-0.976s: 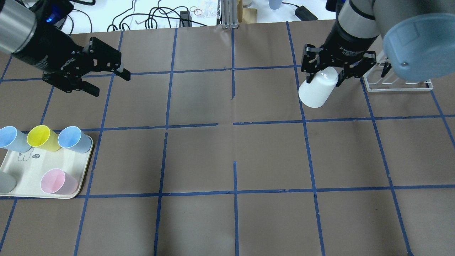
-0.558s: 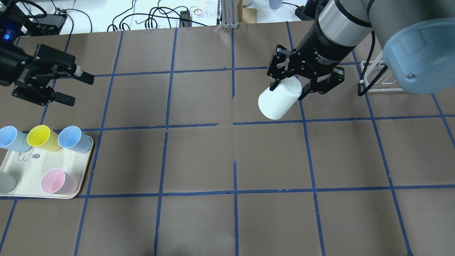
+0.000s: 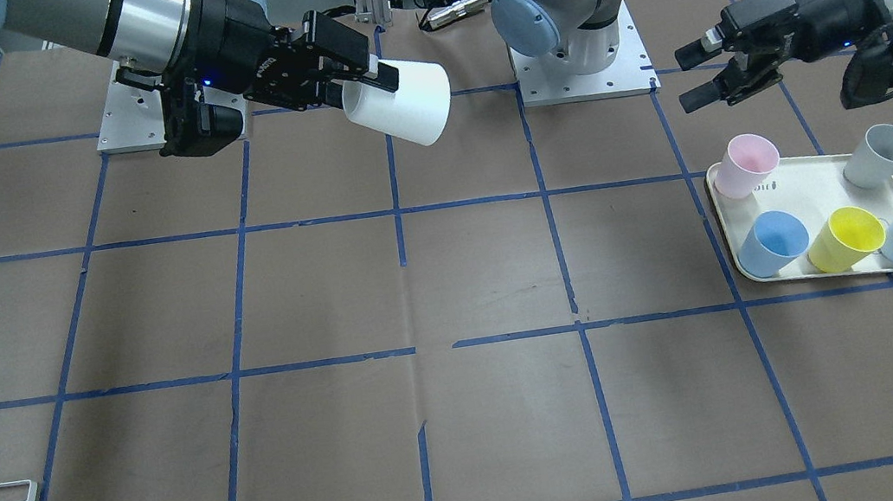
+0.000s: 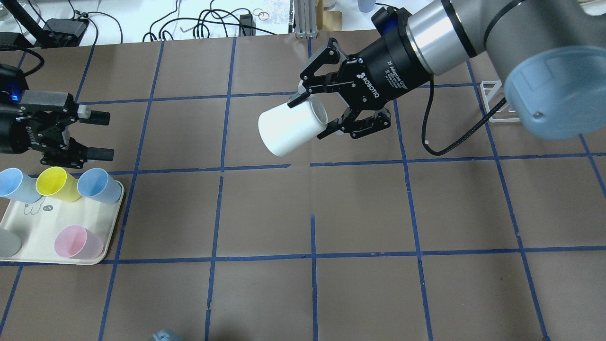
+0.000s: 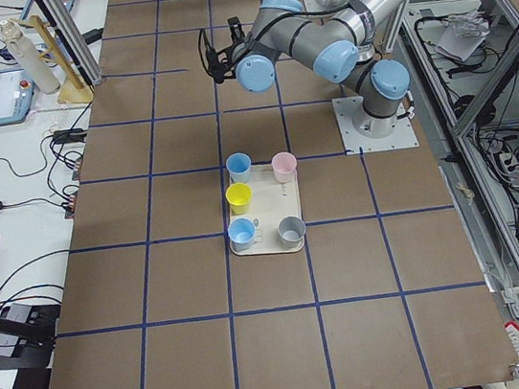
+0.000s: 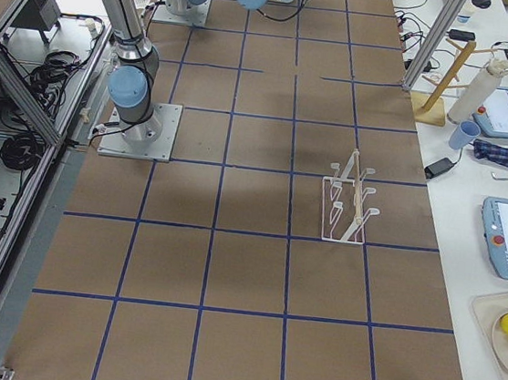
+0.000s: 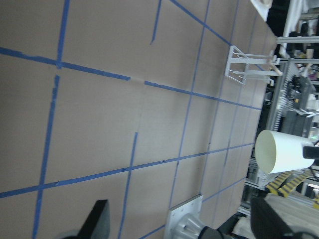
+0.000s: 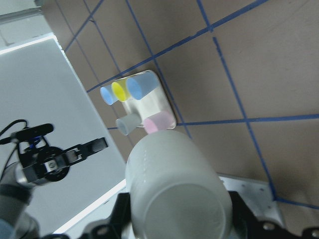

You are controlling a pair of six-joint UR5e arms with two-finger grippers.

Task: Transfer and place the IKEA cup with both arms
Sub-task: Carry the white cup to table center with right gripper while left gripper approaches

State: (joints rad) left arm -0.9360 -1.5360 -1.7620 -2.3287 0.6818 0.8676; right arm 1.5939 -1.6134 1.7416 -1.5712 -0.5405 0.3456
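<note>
— Two pincers are showing; which one is carrying the off-white, tapered, handleless plastic IKEA cup [image 4: 289,129]?

— The right pincer [image 4: 312,116]. Its fingers are clamping the cup's narrow base end, one on each side. It is holding the cup in the air over the brown-papered table [image 4: 360,208], and the cup is touching nothing else.

— How is the cup lying?

— Roughly on its side. Its long axis is running across the table from the robot's right toward its left, with a slight tilt. The wide open mouth is facing the left arm; the left wrist camera is seeing it at a slant, at the right edge of its view.

— And the left pincer [image 4: 102,135]?

— It is spread wide and gripping nothing. It is hanging well apart from the cup, near a cream rectangular tray [image 4: 33,227] bearing five coloured plastic cups [image 4: 57,183]. Its fingers are pointing across toward the IKEA cup.

— So what is the handover turning on?

— As I am judging it, the free mouth end is lying toward the left pincer, so that arm is the one to receive. The wide gap between them needs closing. The left jaws will need to straddle the wall near the mouth, crosswise to that axis and clear of the right fingers.
</note>
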